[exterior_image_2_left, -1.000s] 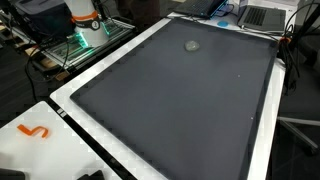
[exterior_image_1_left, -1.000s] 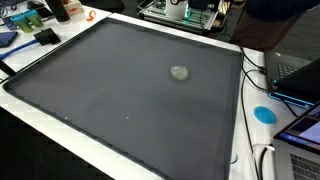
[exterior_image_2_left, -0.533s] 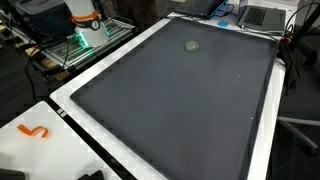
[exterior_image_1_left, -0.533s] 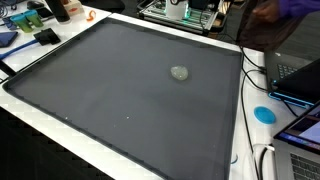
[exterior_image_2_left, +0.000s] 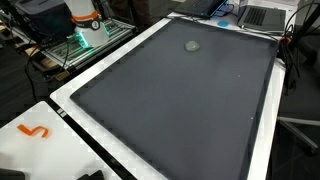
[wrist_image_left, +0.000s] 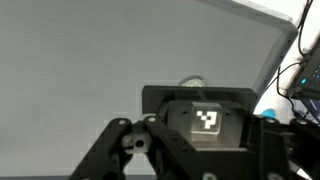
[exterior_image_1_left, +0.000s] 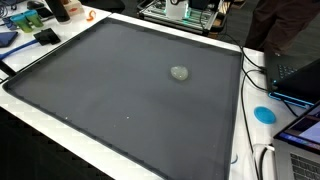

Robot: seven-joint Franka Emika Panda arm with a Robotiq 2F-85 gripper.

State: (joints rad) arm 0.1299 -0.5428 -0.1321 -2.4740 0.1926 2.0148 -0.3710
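Note:
A small round grey object (exterior_image_1_left: 179,72) lies on a large dark grey mat (exterior_image_1_left: 110,95), seen in both exterior views; it is near the mat's far end in an exterior view (exterior_image_2_left: 192,45). The arm's white base shows at the top of both exterior views. In the wrist view my gripper (wrist_image_left: 195,168) fills the lower part: its black linkages splayed wide, its fingertips cut off by the frame edge. It holds a black object with a square black-and-white marker. The grey object (wrist_image_left: 190,83) peeks out just past the held object, on the mat (wrist_image_left: 80,60).
The mat (exterior_image_2_left: 180,105) lies on a white table (exterior_image_2_left: 60,140). A blue disc (exterior_image_1_left: 264,114), cables and laptops (exterior_image_1_left: 300,80) sit beside it. An orange squiggle (exterior_image_2_left: 35,131) lies on the white table. A person in dark clothes (exterior_image_1_left: 280,25) stands at the table's far corner.
The person at the far corner of the table has shifted; more of the dark figure shows now. The grey object and the mat have not moved.

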